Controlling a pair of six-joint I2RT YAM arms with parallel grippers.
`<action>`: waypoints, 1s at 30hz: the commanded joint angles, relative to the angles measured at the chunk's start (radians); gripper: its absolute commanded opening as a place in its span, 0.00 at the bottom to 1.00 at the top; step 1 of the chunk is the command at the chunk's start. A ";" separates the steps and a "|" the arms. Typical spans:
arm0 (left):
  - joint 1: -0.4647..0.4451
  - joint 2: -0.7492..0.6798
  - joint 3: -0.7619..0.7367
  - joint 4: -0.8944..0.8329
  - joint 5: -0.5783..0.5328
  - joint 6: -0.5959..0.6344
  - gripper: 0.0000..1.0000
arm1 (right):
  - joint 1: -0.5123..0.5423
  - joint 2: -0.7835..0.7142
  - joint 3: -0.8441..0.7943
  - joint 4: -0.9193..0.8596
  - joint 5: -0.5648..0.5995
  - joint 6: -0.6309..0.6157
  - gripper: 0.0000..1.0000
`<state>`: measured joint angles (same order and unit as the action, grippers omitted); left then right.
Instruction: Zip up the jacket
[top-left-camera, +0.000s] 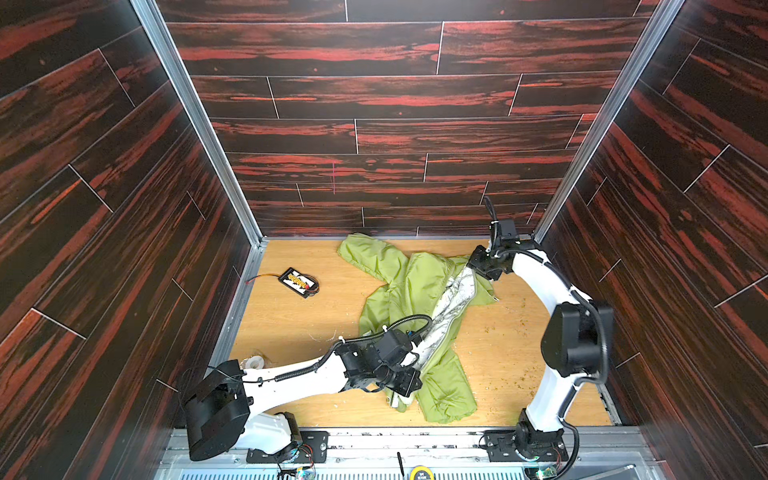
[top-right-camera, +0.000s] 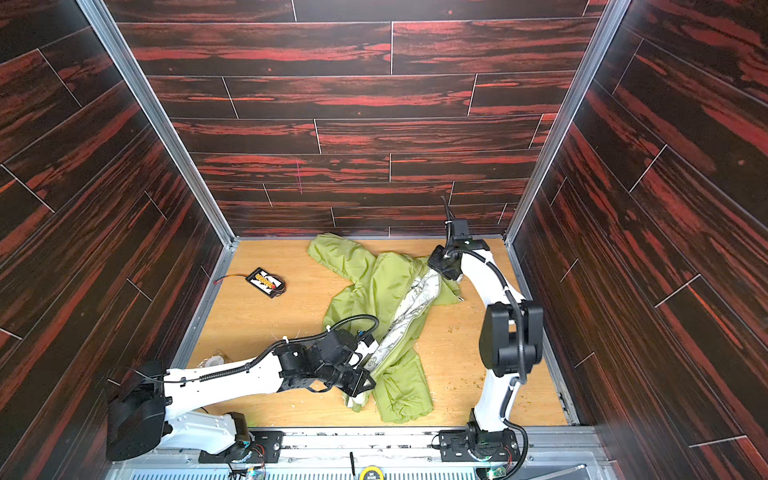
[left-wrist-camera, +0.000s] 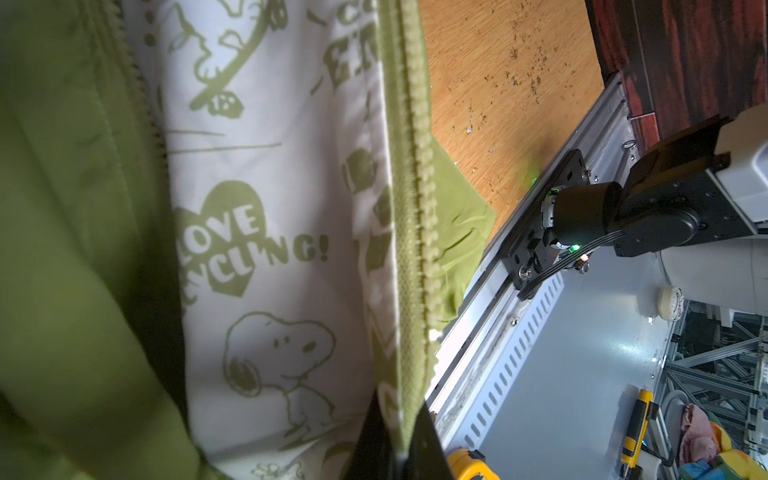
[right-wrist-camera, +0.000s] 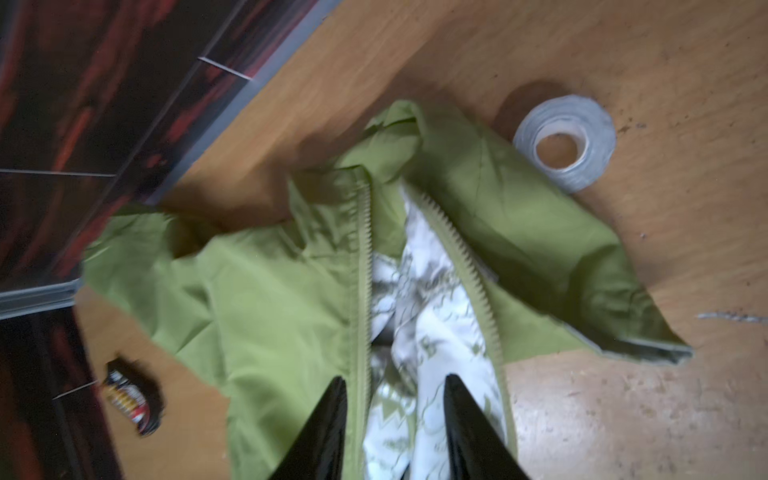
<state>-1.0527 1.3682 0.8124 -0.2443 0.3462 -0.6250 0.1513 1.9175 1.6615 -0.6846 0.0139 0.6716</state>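
The lime-green jacket (top-left-camera: 399, 291) (top-right-camera: 370, 286) lies crumpled on the wooden floor, its front open and the white printed lining (left-wrist-camera: 266, 199) showing. My left gripper (top-left-camera: 409, 384) (top-right-camera: 361, 384) (left-wrist-camera: 401, 440) is at the jacket's near end, shut on the cloth edge that carries one zipper row (left-wrist-camera: 419, 166). My right gripper (top-left-camera: 478, 266) (top-right-camera: 440, 266) (right-wrist-camera: 395, 386) hangs open over the far end. Its fingers straddle one zipper row (right-wrist-camera: 365, 266) and the lining. The other row (right-wrist-camera: 469, 266) runs apart from it. No slider shows.
A black battery pack (top-left-camera: 300, 282) (top-right-camera: 268, 282) (right-wrist-camera: 133, 399) with wires lies at the far left. A grey tape roll (right-wrist-camera: 565, 143) sits beside the jacket's far end. Crumbs (top-left-camera: 515, 365) dot the floor on the right. Dark walls close in three sides; a metal rail (top-left-camera: 415, 436) runs along the front.
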 joint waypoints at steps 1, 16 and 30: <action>0.015 -0.026 -0.026 0.029 0.030 -0.004 0.00 | -0.004 0.074 0.056 -0.092 0.097 -0.029 0.41; 0.051 -0.030 -0.066 0.046 0.069 -0.002 0.00 | -0.024 0.298 0.236 -0.109 0.038 -0.045 0.30; 0.105 -0.041 -0.114 0.080 0.114 -0.006 0.24 | -0.019 0.350 0.480 -0.182 -0.098 0.002 0.00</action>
<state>-0.9577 1.3445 0.7082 -0.1844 0.4297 -0.6392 0.1276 2.2059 2.0853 -0.8120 -0.0456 0.6548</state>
